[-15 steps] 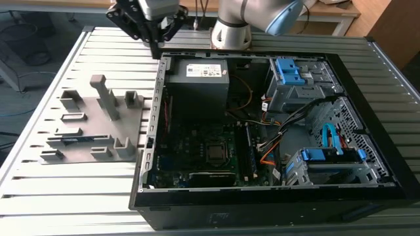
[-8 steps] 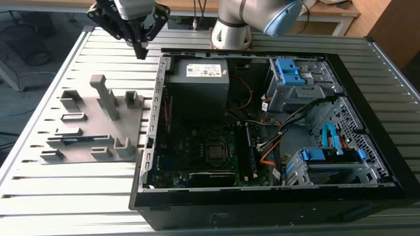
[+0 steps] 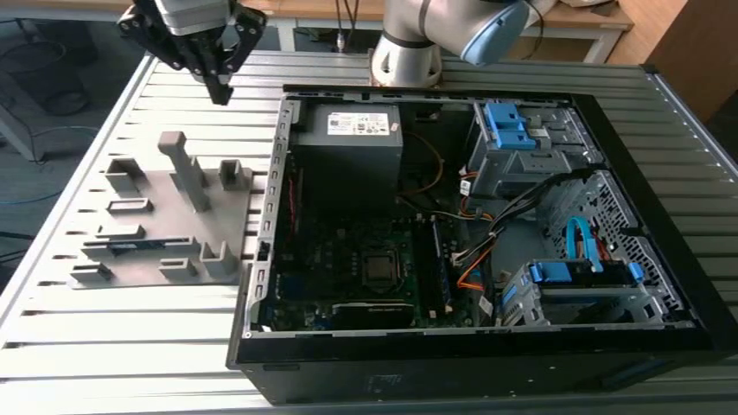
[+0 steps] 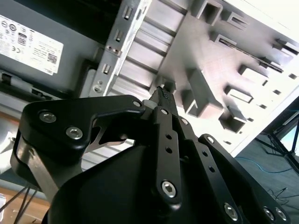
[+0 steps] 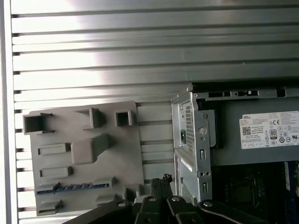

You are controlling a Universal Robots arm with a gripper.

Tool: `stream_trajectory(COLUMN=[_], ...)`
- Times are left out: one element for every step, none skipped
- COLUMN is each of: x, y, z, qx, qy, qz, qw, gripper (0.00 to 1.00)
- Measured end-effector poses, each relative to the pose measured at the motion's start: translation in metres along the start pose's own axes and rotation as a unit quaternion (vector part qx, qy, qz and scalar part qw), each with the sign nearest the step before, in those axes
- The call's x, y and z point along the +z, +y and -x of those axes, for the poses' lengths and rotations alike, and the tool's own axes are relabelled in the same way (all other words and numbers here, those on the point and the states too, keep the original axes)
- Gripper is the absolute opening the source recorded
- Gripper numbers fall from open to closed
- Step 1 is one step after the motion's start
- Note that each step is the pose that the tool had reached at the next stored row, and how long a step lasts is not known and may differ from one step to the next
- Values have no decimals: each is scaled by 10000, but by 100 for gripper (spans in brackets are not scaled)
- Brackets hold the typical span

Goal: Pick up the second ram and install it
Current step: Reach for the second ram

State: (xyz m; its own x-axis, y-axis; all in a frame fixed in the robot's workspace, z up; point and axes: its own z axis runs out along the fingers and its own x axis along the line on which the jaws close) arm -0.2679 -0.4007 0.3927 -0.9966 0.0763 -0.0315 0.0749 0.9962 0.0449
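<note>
- While the jaws hang pressed together and empty above the table (image 3: 116, 346), the second ram (image 5: 72, 186) sits well apart from them
- It stands edgewise in the grey tray (image 3: 162, 216), likely to offer its top edge for gripping

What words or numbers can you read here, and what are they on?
The white label on the power supply in the computer case: "DELL", the rest tiny print and marks, too small to quote.
The second ram lying in the grey holder tray: no print legible.
The gripper: no writing seen.
</note>
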Motion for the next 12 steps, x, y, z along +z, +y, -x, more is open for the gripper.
stream_trajectory(x=[-1, -1, -2, -3, -3, -3, -4, -5, -6, -7, -7, -7], y=[-6, -13, -20, -29, -38, -49, -61, -75, -93, -108, -123, -136], z=[-26, -48, -72, -94, -117, -140, -161, -185, -214, -241, -268, -294], qx=[0, 0, 0, 0, 0, 0, 0, 0, -1, -1, -1, -1], qy=[0, 0, 1, 1, 0, 0, 0, 0, 1, 0, 0, 0], qz=[0, 0, 0, 0, 0, 0, 0, 0, -1, 0, 0, 0], qw=[10000, 10000, 10000, 10000, 10000, 10000, 10000, 10000, 10000, 10000, 10000, 10000], gripper=[10, 10, 10, 10, 10, 10, 10, 10, 10, 10, 10, 10])
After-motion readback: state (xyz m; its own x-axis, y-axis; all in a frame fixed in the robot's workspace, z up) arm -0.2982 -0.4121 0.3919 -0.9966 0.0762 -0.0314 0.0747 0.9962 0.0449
